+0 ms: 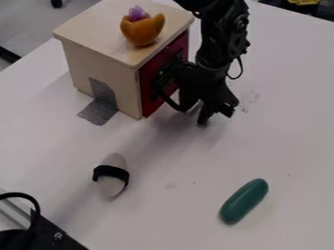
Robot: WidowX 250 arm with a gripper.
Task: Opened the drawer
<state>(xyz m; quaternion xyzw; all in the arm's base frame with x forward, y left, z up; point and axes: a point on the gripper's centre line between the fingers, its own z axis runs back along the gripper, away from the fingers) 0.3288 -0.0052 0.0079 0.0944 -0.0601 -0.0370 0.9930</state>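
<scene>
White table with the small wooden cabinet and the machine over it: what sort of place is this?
Probably a robotics lab or workshop. A black robot arm works over a plain white table, and what looks like grey tape runs from the wooden cabinet onto the tabletop.

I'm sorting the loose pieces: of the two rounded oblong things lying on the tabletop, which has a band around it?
The pale one, nearer the wooden box; a black band wraps its middle, while the green one has none.
</scene>
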